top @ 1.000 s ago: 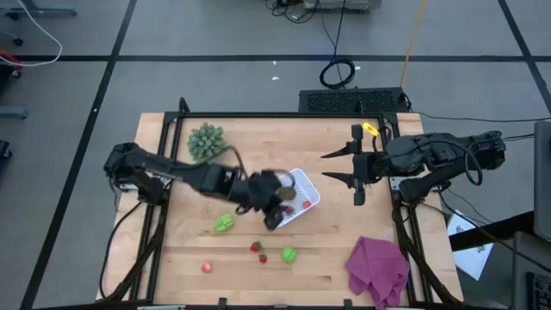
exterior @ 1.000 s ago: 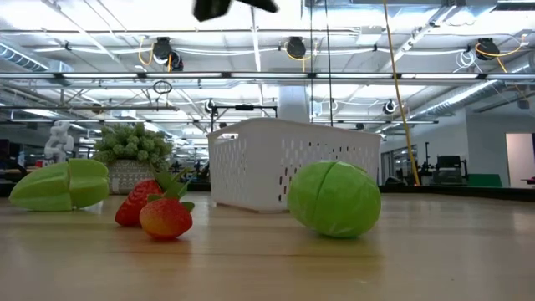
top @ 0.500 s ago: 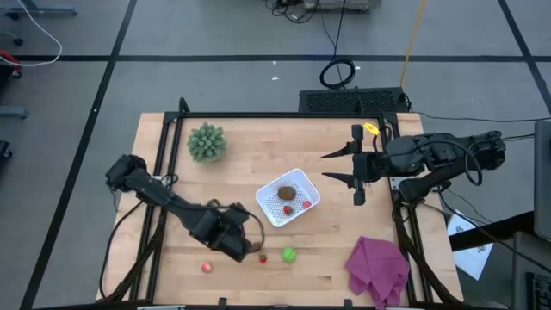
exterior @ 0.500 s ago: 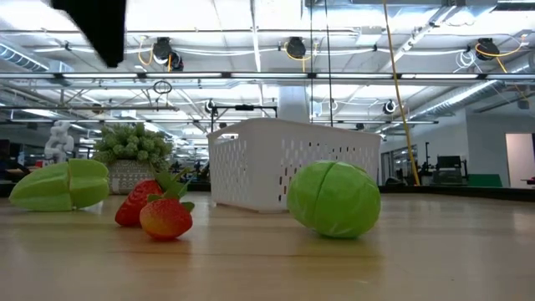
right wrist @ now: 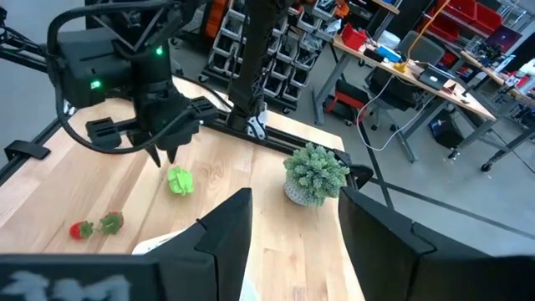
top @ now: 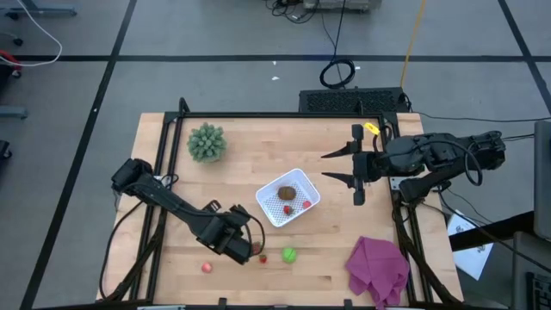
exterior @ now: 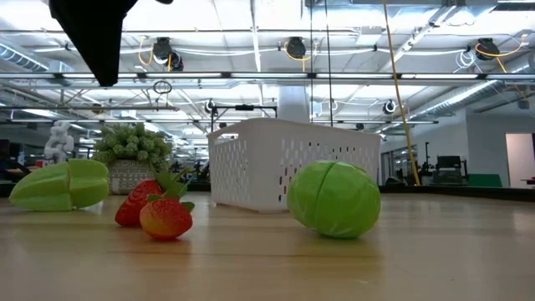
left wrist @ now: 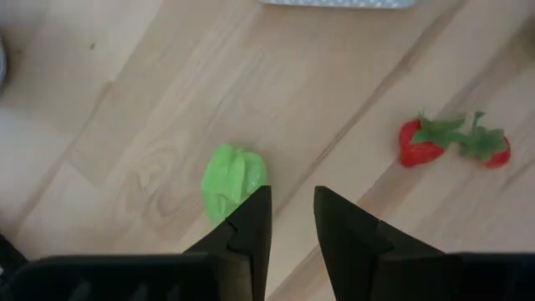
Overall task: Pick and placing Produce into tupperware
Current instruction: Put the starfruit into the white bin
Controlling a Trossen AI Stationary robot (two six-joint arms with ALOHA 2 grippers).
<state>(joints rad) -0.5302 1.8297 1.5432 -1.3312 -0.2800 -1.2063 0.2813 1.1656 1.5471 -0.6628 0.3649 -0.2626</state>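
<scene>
Left wrist view: left gripper (left wrist: 290,219) is nearly closed and empty, above the wood, leafy green (left wrist: 232,179) just ahead of its tip, strawberries (left wrist: 451,140) off to one side. Risk: descending narrow, the fingers would knock the green away. Tupperware (top: 287,197) sits near; right gripper (top: 355,165) waits, part open. No writing legible.

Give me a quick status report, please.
Left tool slightly open, empty, above green leafy piece. Right tool idle at table's right. Tupperware holds three pieces. Nothing blocking.

Matt wooden table (top: 344,138); perforated plastic tupperware (top: 269,195)
</scene>
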